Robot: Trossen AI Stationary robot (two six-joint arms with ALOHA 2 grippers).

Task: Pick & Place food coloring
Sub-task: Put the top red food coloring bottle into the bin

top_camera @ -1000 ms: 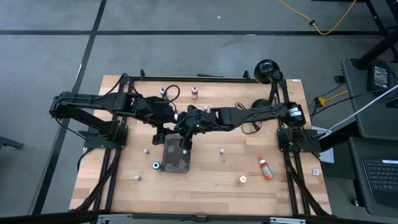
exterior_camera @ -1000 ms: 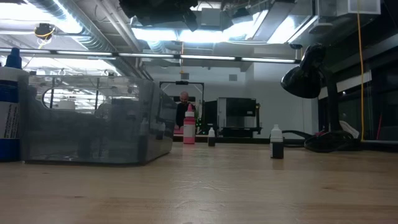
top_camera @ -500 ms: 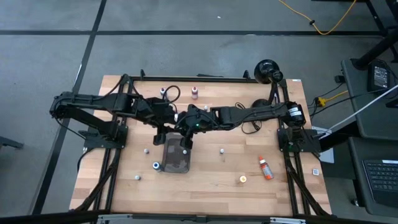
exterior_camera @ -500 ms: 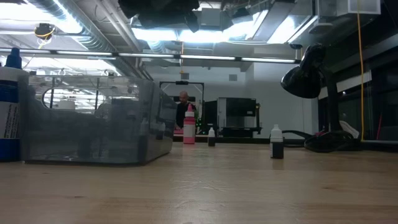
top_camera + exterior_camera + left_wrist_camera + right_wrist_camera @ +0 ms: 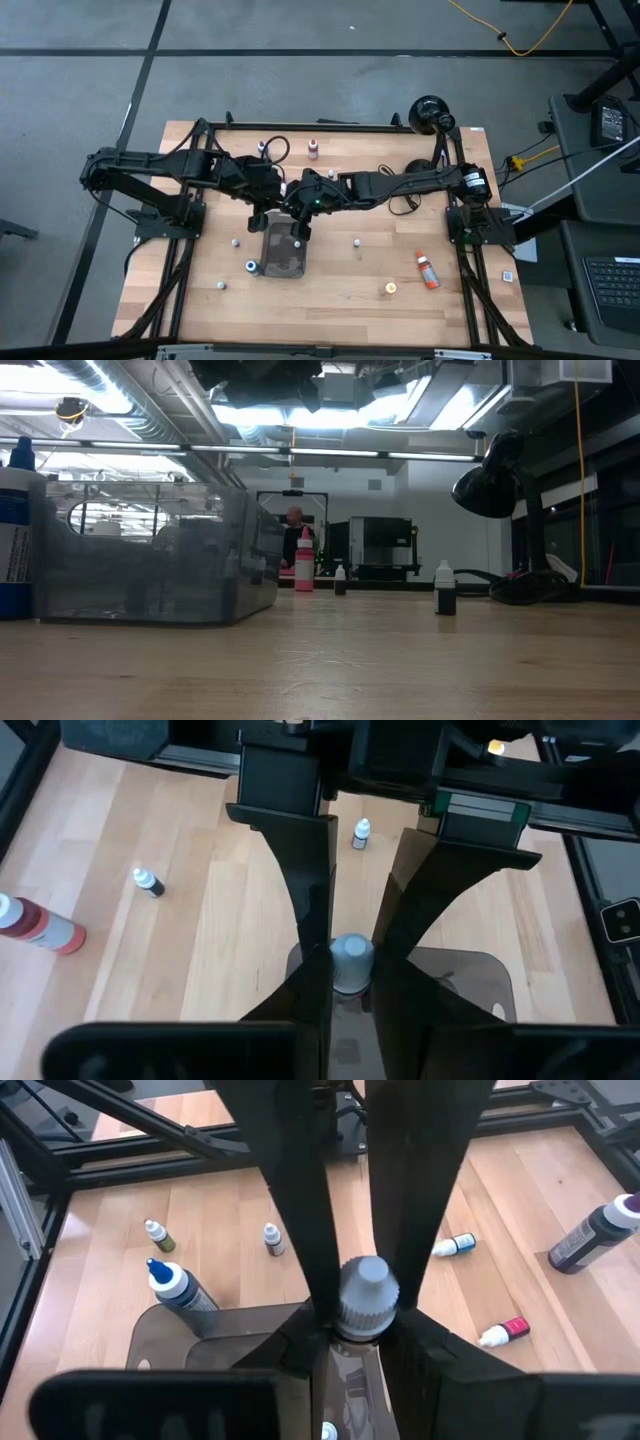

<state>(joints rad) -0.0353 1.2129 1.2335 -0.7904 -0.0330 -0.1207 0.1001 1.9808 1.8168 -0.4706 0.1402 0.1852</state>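
A tiny food coloring bottle (image 5: 350,958) with a grey cap (image 5: 366,1285) hangs upright over the dark tray (image 5: 283,262). My left gripper (image 5: 276,212) and my right gripper (image 5: 292,216) meet tip to tip above the tray's far end, and both are shut on this bottle. In the high view the arms hide it. A small white bottle (image 5: 297,243) lies inside the tray. Several more small bottles stand or lie on the wooden table around it. My left gripper pinches the bottle just under its cap (image 5: 346,984) between its two fingers (image 5: 300,1005). It comes slanting down from the table's left side. The bottle is upright, cap up, clear of the tray. My right gripper's fingers crowd the same spot and partly hide it. My right gripper pinches the same bottle at the ridged collar below the cap (image 5: 365,1320), one finger (image 5: 425,1350) on each side. It slants down from the table's right side. The bottle stays upright above the tray (image 5: 200,1330), clear of it.
Loose bottles: two at the far edge (image 5: 262,147) (image 5: 313,150), a blue-capped one (image 5: 250,266) beside the tray, a red one (image 5: 427,270) and an orange one (image 5: 390,288) at the near right. A black lamp (image 5: 432,115) stands at the far right. A person (image 5: 295,535) is far behind.
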